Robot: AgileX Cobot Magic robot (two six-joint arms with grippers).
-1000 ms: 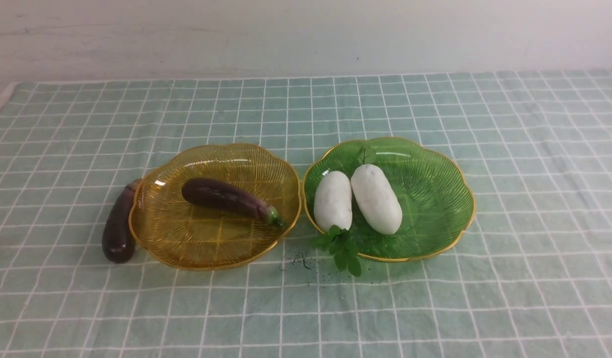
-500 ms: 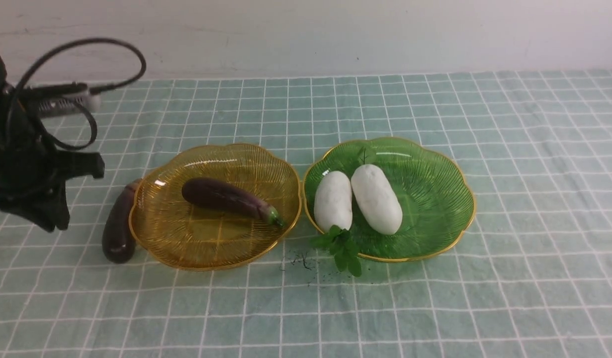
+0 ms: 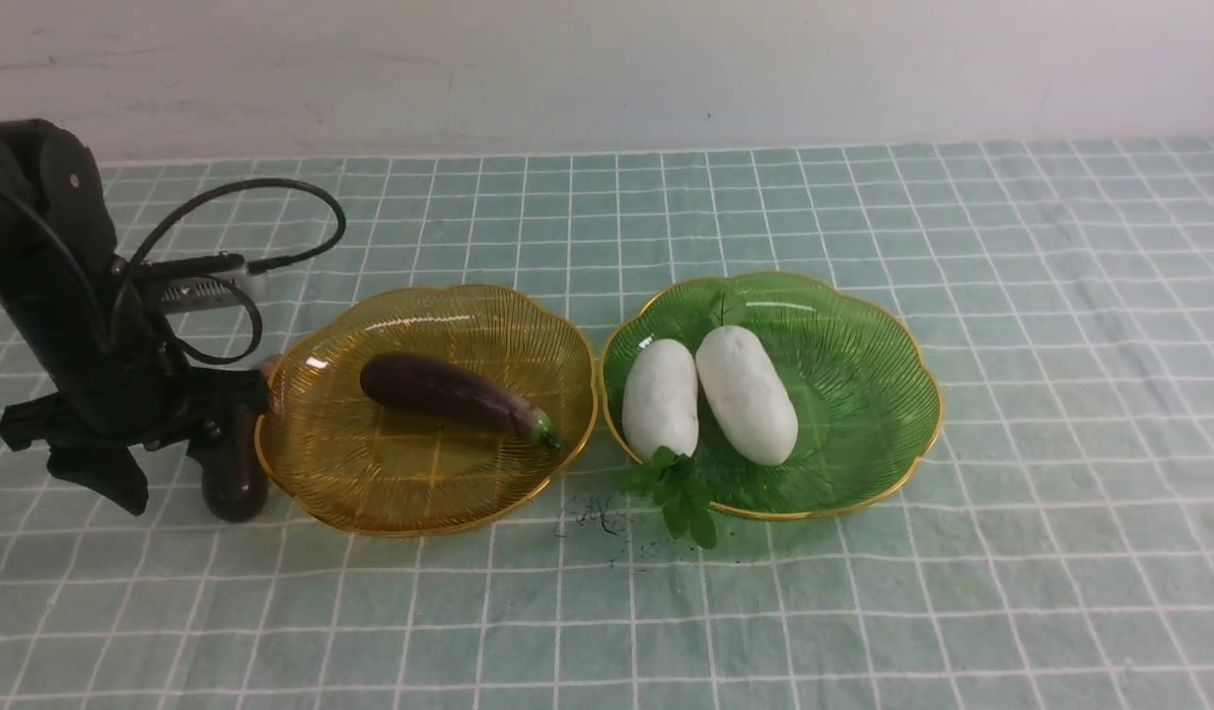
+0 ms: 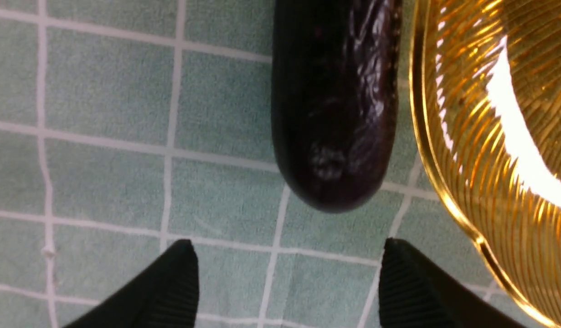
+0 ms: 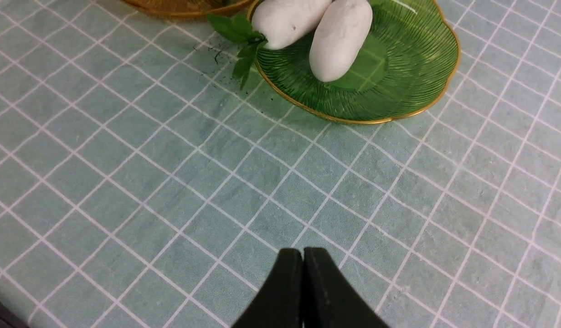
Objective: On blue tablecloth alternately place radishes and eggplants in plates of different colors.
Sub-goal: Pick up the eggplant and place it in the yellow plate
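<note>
Eggplant number one (image 4: 335, 105) lies on the blue tablecloth (image 3: 863, 611), right beside the yellow plate (image 3: 409, 478), on the robot's left of it. I cannot tell if it touches the rim. The left gripper (image 4: 285, 269) is right at it. Its two black fingers (image 4: 171, 287) are spread wide with nothing between them. The eggplant's round end sits just past the tips, in line with the gap. In the front view the black arm covers the eggplant's far half.

The second eggplant (image 3: 454, 394) lies slanted inside the yellow plate, with its green cap near the rim. Just right of the yellow plate is the green plate (image 3: 863, 394), with two white radishes (image 3: 661, 397) side by side in it. One radish's leaves (image 3: 680, 493) hang over the rim onto the cloth. Tiny dark bits (image 3: 597, 518) lie there too.

The right gripper (image 5: 303, 255) is pressed together and empty. It is over bare cloth, well away from the yellow plate.

Both eggplants are long, dark purple and shiny. The radishes are stubby and rough. Both plates are see-through and ribbed, with wavy gold edges.
</note>
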